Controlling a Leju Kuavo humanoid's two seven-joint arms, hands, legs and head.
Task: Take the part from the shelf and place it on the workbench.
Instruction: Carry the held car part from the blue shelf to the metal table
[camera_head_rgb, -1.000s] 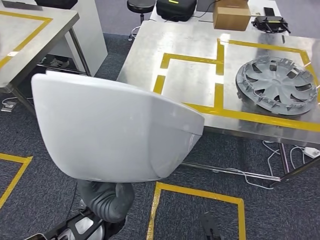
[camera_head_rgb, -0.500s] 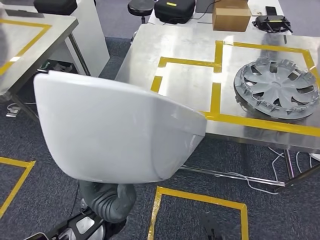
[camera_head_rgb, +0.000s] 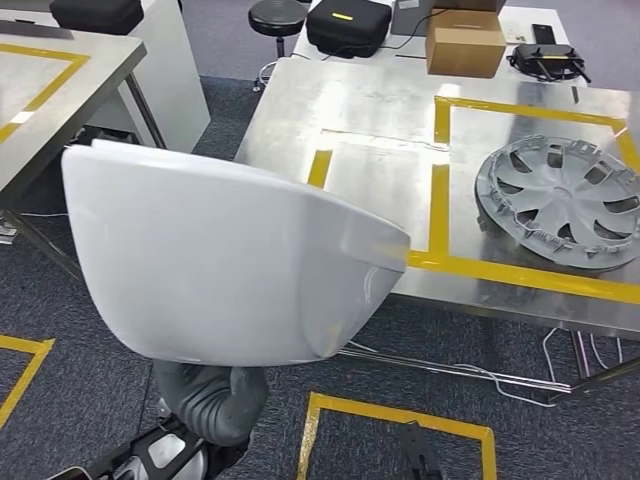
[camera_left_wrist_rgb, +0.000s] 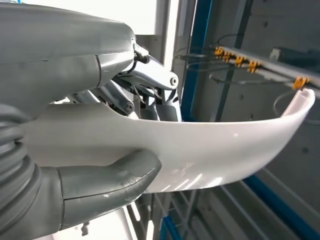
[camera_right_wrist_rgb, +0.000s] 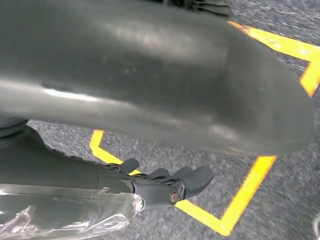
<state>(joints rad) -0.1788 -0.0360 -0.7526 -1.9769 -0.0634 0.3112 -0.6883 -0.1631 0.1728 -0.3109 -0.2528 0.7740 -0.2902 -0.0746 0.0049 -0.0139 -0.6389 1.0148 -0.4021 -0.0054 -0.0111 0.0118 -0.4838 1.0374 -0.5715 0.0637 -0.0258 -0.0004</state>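
The left hand (camera_left_wrist_rgb: 113, 145) holds the white curved part (camera_head_rgb: 226, 260), thumb under it and fingers pressed on the other face, so the carrying step is in hand. The part hangs above the carpet, near the front edge of the tabletop (camera_head_rgb: 377, 110). The right hand (camera_right_wrist_rgb: 166, 185) lies with fingers stretched, holding nothing. Next I think the part must go forward over the tabletop, beside the wheel cover (camera_head_rgb: 562, 200), and then down.
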